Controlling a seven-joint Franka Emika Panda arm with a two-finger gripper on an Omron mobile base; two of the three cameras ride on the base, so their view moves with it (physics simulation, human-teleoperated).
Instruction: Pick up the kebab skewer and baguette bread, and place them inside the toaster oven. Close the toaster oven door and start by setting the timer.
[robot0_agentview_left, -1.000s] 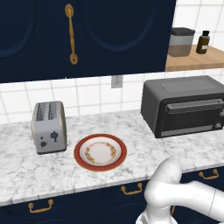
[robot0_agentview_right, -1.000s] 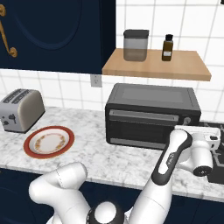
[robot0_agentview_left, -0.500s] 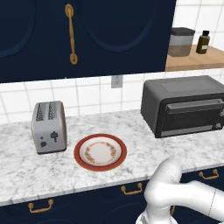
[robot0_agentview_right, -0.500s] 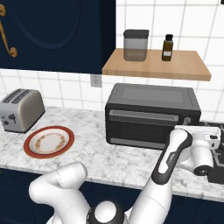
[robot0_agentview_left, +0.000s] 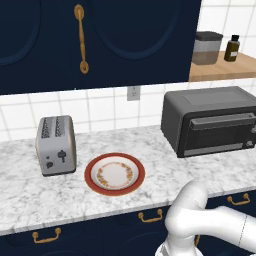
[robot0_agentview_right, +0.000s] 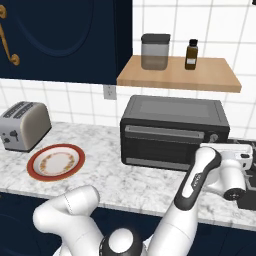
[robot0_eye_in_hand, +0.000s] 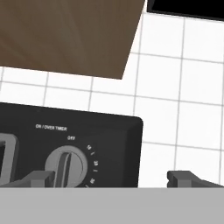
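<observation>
Looking at the last step: the toaster oven (robot0_agentview_right: 174, 131) sits on the counter (robot0_agentview_left: 30, 200) right of the plate (robot0_agentview_left: 114, 174), its door (robot0_agentview_right: 165, 146) shut. Plate is bare; skewer and bread presumably inside, can't confirm through the glass. Gripper (robot0_eye_in_hand: 111, 178) hangs wide open, holding nothing, at the oven's right end with one fingertip (robot0_eye_in_hand: 37, 178) just beside the timer knob (robot0_eye_in_hand: 65, 167). Dial apparently near off, so setting the timer is left.

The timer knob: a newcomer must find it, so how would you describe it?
Find the toaster oven on the marble counter under the wooden shelf. At its front's right end sits the timer knob, round and grey, with OFF printed above.
</observation>
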